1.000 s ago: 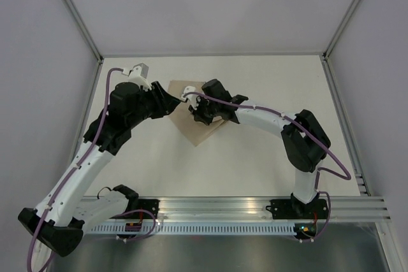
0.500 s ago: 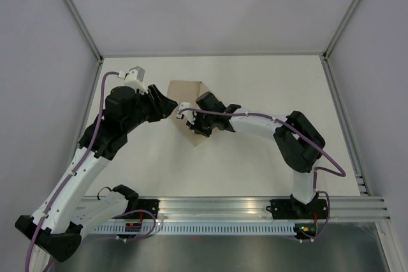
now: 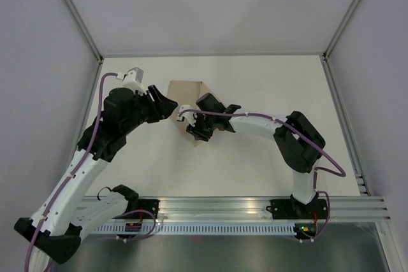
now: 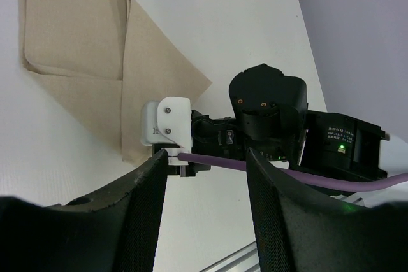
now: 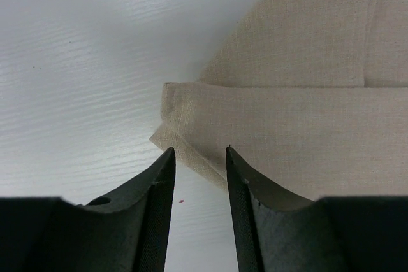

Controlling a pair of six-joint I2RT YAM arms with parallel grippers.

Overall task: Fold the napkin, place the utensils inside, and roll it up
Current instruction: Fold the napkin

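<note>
Napkin (image 4: 76, 49): plain tan-beige, no pattern. Table (image 3: 268, 87): white. Cable (image 4: 217, 161): purple. Indicator light (image 4: 342, 146), at 3 o'clock in the left wrist view: green.

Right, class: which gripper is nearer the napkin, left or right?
Right. The right gripper is over the napkin's near folded corner; the left gripper hovers apart, off its left edge.

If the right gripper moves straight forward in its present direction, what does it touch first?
Probably the folded corner of the napkin, just beyond the right gripper; depth is unclear.
</note>
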